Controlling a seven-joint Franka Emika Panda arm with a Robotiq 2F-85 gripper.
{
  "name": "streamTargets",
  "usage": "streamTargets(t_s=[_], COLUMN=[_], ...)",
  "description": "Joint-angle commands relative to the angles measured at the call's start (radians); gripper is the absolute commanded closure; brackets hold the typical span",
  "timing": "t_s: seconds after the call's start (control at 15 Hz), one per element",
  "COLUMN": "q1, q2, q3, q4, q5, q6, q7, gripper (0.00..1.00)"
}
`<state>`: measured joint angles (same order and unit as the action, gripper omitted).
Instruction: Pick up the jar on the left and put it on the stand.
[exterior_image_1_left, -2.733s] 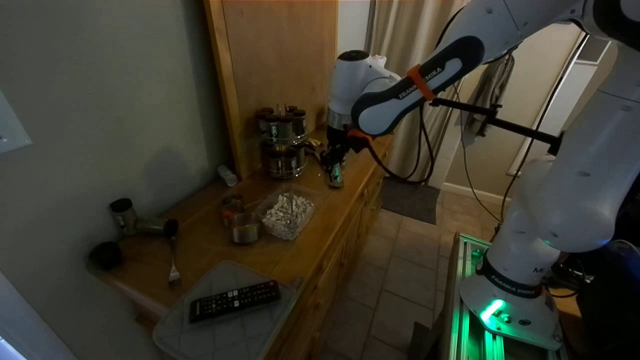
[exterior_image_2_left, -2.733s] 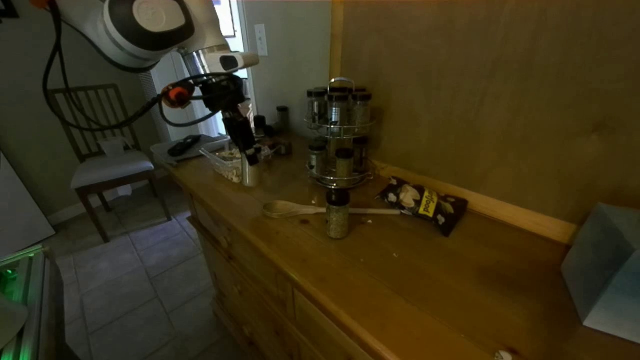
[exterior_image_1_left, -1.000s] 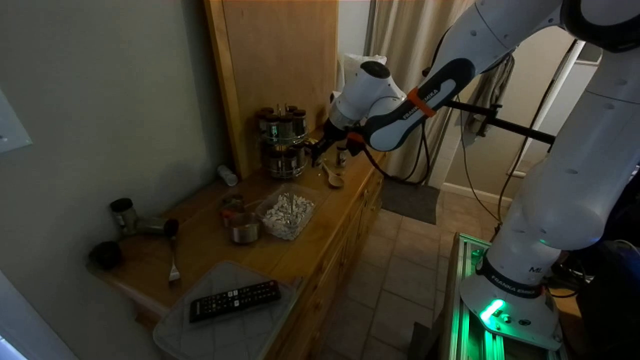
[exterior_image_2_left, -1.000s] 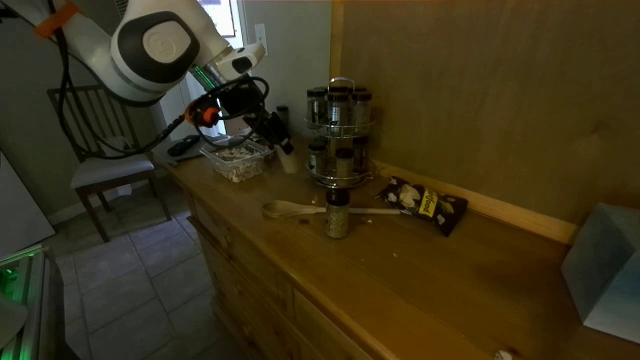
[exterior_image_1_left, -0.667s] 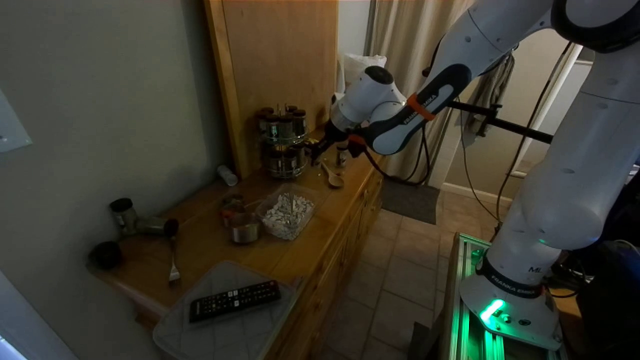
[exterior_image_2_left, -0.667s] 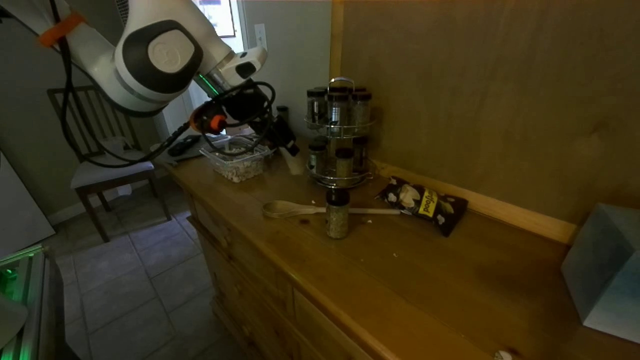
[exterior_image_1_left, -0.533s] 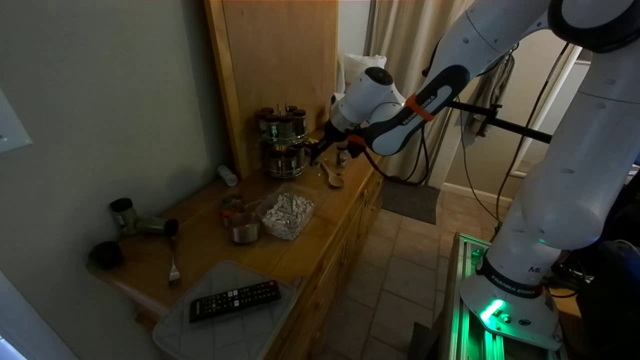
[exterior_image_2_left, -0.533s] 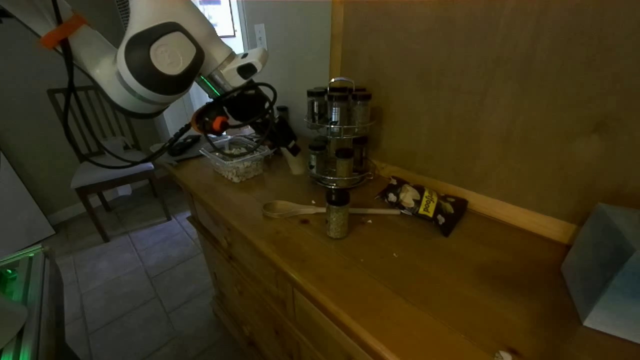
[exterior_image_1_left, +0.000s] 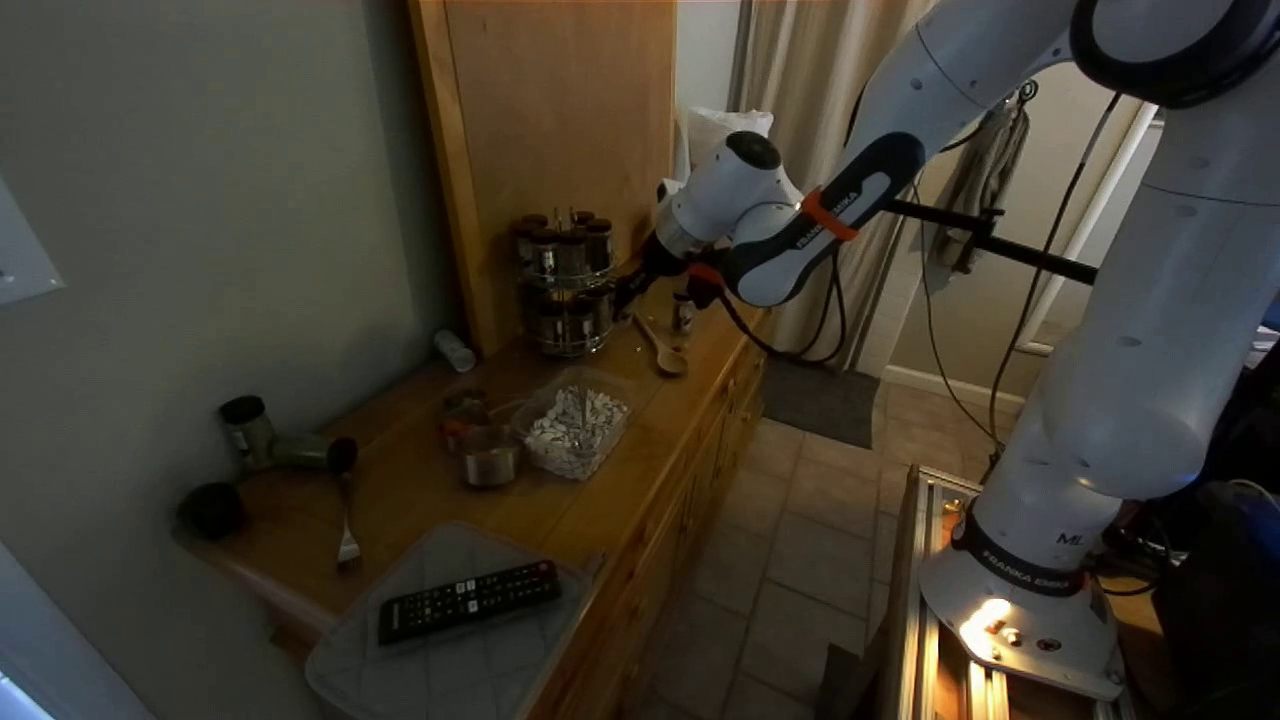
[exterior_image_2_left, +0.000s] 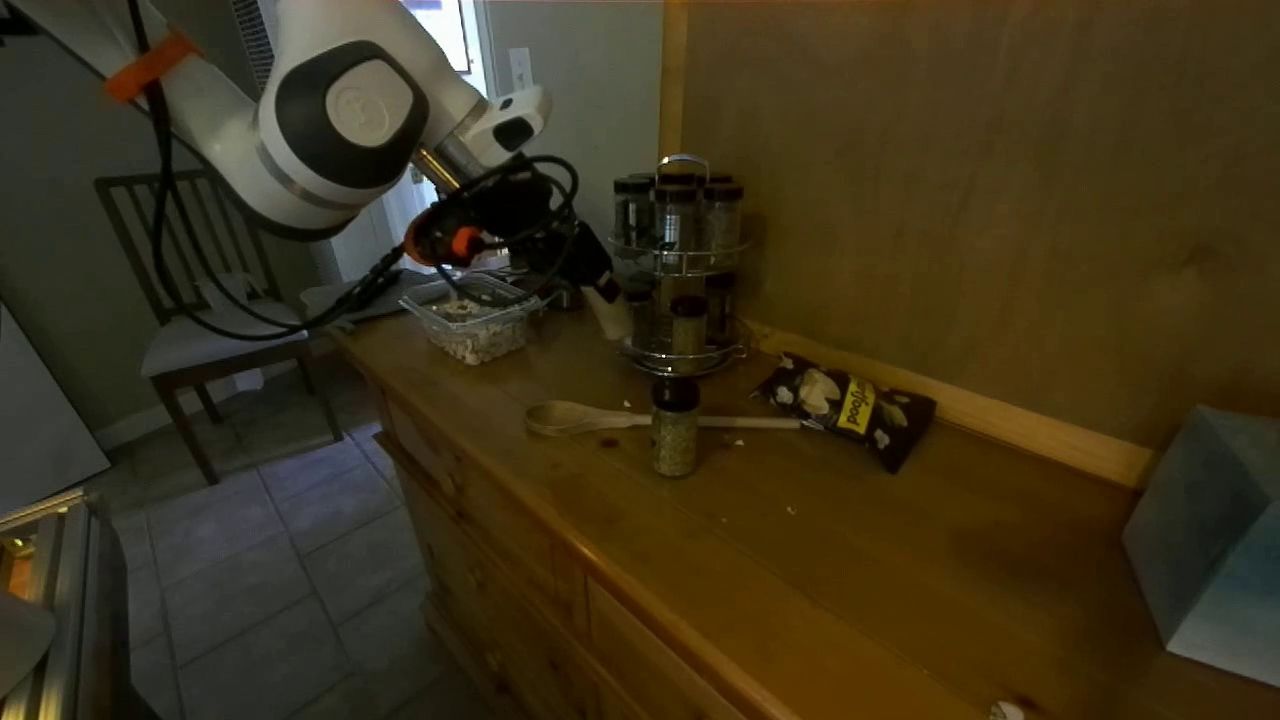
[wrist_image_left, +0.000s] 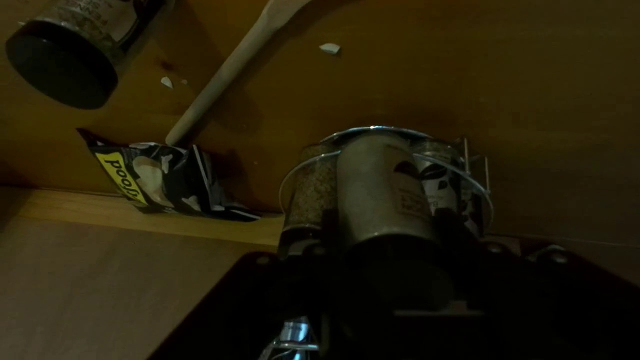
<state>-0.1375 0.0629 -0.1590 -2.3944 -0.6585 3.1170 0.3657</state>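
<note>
As the arm (exterior_image_1_left: 790, 240) reaches over the wood dresser (exterior_image_2_left: 820, 560), the gripper (exterior_image_2_left: 602, 286) has its jaws clamped on a pale jar (wrist_image_left: 377, 187) at its dark-lid end. Pale jar hangs tilted in an exterior view, base down & toward lower tier of the 2-tier wire stand (exterior_image_2_left: 682, 270), right at its side; in wrist view it overlaps that tier's rings, btwn a tan-filled jar (wrist_image_left: 314, 195) & a labelled jar (wrist_image_left: 435, 175). Can't tell if base touches wire. Both tiers hold dark-lidded jars (exterior_image_2_left: 677, 220), approx. upright; exact no. unclear. On dresser, apart from stand: 1 seasoning jar (exterior_image_2_left: 675, 440), black lid, upright, hiding part of wooden spoon (exterior_image_2_left: 575, 418); snack bag (exterior_image_2_left: 850, 405), dk w/ yellow patch, at spoon's handle end. Small pale bits (wrist_image_left: 330, 48) lie nr spoon, wrist view. Opposite end of dresser, in an exterior view: clear tub (exterior_image_1_left: 575, 430) w/ pale pieces, metal cup (exterior_image_1_left: 490, 460) just beside it, fork (exterior_image_1_left: 347, 545), 2 wall-side jars (exterior_image_1_left: 305, 453), 1 on its side w/ lid by fork handle, remote (exterior_image_1_left: 470, 600) lying on flat grey tray (exterior_image_1_left: 430, 685). Base light (exterior_image_1_left: 985, 622) glows warm white.
</note>
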Motion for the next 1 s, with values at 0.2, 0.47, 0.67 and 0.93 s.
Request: streamTargets(t_s=[0.2,0.47,0.67,0.93], q1=[0.010,0.020,0.025,0.034], q2=[0.070,0.105,0.126,0.151], q3=[-0.001,-0.017,-0.041,-0.069], q4=[0.044,0.061,0.078,0.096], q5=[-0.015,-0.024,-0.031,-0.026], q6=[0.098,0.128,0.149,0.185], q7=[0.000,-0.004,-0.012,-0.035], gripper=[0.76,0.76,0.76,0.76])
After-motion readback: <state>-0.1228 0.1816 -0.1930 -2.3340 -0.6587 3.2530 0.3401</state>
